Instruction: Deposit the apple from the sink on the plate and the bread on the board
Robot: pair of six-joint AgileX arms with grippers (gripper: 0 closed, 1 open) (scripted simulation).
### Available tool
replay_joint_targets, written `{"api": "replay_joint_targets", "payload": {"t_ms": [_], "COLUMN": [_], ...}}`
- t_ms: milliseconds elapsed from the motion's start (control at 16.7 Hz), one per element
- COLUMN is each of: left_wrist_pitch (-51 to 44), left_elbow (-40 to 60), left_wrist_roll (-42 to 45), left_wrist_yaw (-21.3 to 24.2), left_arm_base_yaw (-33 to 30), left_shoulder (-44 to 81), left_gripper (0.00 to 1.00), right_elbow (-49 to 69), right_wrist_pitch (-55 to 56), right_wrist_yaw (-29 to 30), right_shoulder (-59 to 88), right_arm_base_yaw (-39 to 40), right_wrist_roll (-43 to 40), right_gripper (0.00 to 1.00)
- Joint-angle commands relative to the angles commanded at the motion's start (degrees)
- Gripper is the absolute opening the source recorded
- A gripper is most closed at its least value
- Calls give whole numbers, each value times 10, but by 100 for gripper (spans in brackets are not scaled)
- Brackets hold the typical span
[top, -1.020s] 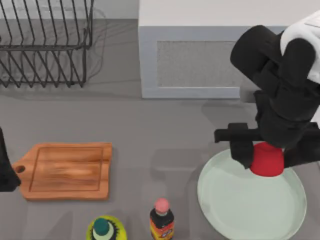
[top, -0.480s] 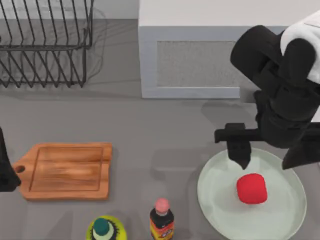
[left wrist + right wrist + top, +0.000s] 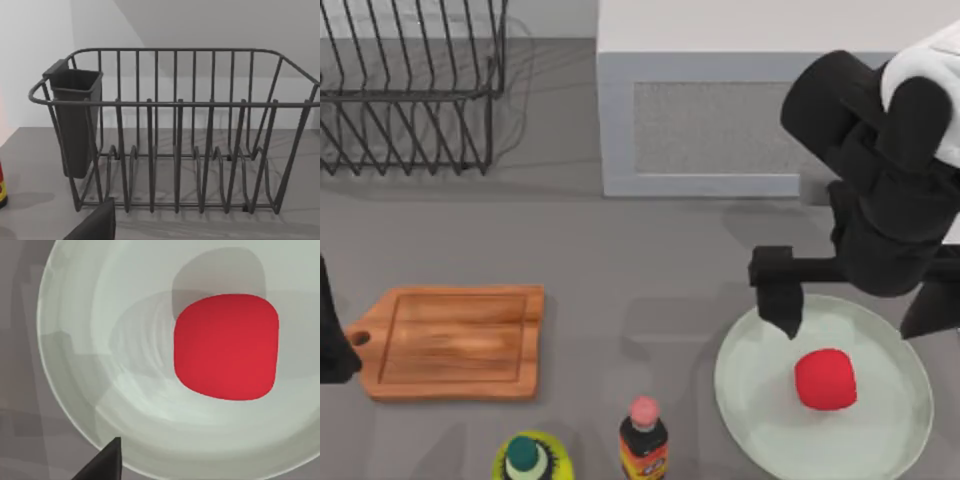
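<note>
Left arm (image 3: 332, 335) sat parked at the table's left edge, a dark sliver just beside the board's handle; could not tell its finger state. Its wrist camera faced the wire rack (image 3: 175, 135), thin dark metal bars with a dark plastic cup holder clipped on one end.

Board (image 3: 455, 340): flat orange-brown wood, rectangular, groove round the edge, holed handle pointing left, long axis left-right. Nothing lay on it. No bread seen on the table; the microwave (image 3: 720, 125), a pale grey box at the far middle, did not show its inside from above.

Near edge, middle: a green-capped round thing (image 3: 530, 460) and a pink-capped dark bottle (image 3: 644, 440), side by side, between board and plate.

Plate (image 3: 750, 400): wide, round, pale mint, glossy, shallow rim, on the right. Apple (image 3: 825, 379): matte bright red, rounded but blocky, resting on the plate a little right of centre, clear of the rim.

Right gripper (image 3: 860, 315) hung above the plate's far edge, fingers spread wide and empty, the apple lying just nearward of it and free of both fingers. Apple step looked done.

Judgement: bread comes next. The right arm is much nearer the microwave; the board lies well to the left, near the left arm.
</note>
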Motion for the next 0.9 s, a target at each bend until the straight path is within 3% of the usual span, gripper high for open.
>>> {"api": "replay_joint_targets", "payload": {"t_ms": [420, 900], "left_wrist_pitch": [0, 0], "left_elbow": [0, 0], "left_wrist_roll": [0, 0], "left_wrist_yaw": [0, 0], "left_arm_base_yaw": [0, 0], "left_shoulder": [0, 0], "left_gripper": [100, 100], "right_elbow": [-45, -307], "right_wrist_pitch": [42, 281], "right_wrist_yaw": [0, 0], "right_shoulder": [-56, -412], "right_arm_base_yaw": [-22, -142], "right_wrist_roll": [-22, -144], "right_gripper": [100, 100]}}
